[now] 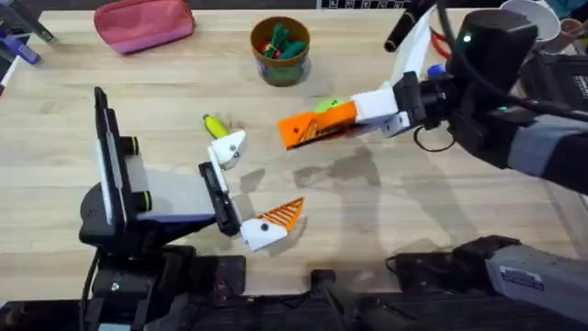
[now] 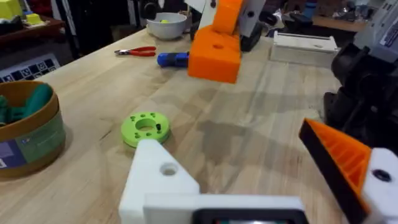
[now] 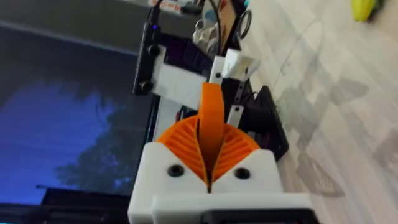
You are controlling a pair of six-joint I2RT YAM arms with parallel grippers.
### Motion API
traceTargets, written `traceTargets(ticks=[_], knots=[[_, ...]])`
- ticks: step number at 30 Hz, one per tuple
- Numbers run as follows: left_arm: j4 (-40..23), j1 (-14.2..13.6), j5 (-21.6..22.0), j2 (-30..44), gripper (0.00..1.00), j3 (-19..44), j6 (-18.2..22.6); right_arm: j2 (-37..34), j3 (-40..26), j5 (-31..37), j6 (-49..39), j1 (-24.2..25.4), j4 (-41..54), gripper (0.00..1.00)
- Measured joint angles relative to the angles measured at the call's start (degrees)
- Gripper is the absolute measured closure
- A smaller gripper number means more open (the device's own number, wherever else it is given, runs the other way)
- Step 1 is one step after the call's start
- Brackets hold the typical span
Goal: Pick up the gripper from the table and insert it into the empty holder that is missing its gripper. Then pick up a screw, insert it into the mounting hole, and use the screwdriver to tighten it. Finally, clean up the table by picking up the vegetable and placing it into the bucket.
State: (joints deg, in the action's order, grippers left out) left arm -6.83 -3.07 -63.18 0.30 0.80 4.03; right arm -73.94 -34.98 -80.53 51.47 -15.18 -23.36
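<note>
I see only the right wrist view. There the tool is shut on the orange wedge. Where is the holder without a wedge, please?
Observer: In the overhead view, the bare white holder is one finger of the open left tool, close to the yellow vegetable.
Operator: And where is the screwdriver?
Observer: The left wrist view shows the blue screwdriver lying on the table beside the red pliers.
Operator: Is the bucket empty?
Observer: No. In the overhead view, the bucket holds green and red pieces.
</note>
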Motion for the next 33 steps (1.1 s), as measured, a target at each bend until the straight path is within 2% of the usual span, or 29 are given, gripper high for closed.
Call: traceTargets(ticks=[5,13,22,33], knots=[[0.0,0.0,0.0,0.02,0.015,0.0,0.0,-3.72,0.06,-3.85,0.22,0.0,-3.47,0.996],[0.0,0.0,0.0,0.0,0.015,0.0,0.0,-9.48,0.28,-4.99,0.8,-0.02,-3.47,0.996],[0.0,0.0,0.0,0.0,0.014,0.0,0.0,-10.08,0.28,-5.03,0.84,-1.77,-3.68,0.996],[0.0,0.0,0.0,0.0,0.016,0.0,0.0,-19.55,-5.52,-6.17,-0.54,-5.12,-4.99,0.996]])
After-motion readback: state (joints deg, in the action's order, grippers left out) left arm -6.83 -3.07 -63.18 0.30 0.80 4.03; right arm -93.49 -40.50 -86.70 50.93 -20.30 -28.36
